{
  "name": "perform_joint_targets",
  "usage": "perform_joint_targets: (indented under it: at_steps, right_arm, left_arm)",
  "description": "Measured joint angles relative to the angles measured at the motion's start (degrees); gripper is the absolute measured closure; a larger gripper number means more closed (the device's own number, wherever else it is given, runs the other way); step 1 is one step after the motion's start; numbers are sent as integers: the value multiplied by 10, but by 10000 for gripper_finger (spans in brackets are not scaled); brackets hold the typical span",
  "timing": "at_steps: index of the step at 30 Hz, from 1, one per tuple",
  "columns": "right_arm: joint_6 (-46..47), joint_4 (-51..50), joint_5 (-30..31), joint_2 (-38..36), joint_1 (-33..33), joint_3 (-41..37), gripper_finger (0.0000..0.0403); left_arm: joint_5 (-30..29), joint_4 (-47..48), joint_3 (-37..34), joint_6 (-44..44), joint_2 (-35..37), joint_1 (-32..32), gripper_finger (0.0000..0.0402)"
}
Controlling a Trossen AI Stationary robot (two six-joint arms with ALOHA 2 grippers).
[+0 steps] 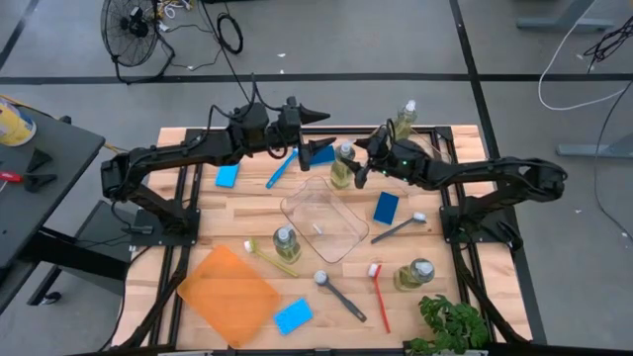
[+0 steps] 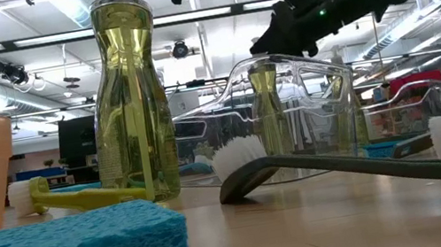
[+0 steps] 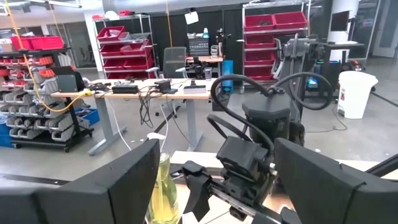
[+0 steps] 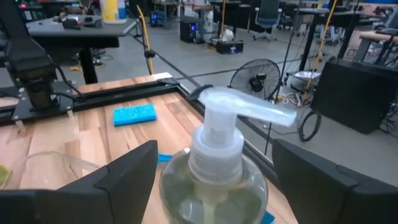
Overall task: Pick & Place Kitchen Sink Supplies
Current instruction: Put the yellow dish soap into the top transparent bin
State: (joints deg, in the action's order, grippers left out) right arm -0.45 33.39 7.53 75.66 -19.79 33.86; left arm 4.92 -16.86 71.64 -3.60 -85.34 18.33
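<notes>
Between the parted fingers of the right claw [image 1: 354, 166] a soap bottle [image 1: 342, 165] is seen, its pale pump cap level with them; whether the fingers touch it cannot be told. The right arm is stretched low across the bench [image 1: 247, 208] from the right side. The left arm is reached in from the left, and its left claw [image 1: 318, 133] is held apart and empty, just beyond that bottle, above a blue brush [image 1: 281, 169].

Four soap bottles are counted: the one at the right claw, one behind it at the bench's far edge [image 1: 406, 116], one beside the clear tub [image 1: 286, 242], and one standing nearer the front [image 1: 414, 274]. Four blue sponges [image 1: 227, 176] are counted, and five brushes: blue, yellow-green [image 1: 271, 257], red [image 1: 380, 294] and two grey [image 1: 400, 228].
</notes>
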Motion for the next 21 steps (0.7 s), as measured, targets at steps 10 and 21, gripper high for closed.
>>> perform_joint_targets:
  at_steps: [10, 21]
  right_arm:
    - [7, 70, 20, 44, 0, 0, 85]
    - [25, 74, 25, 52, 0, 0, 124]
  left_arm:
    - [0, 0, 0, 0, 0, 0, 81]
    - [0, 0, 0, 0, 0, 0, 81]
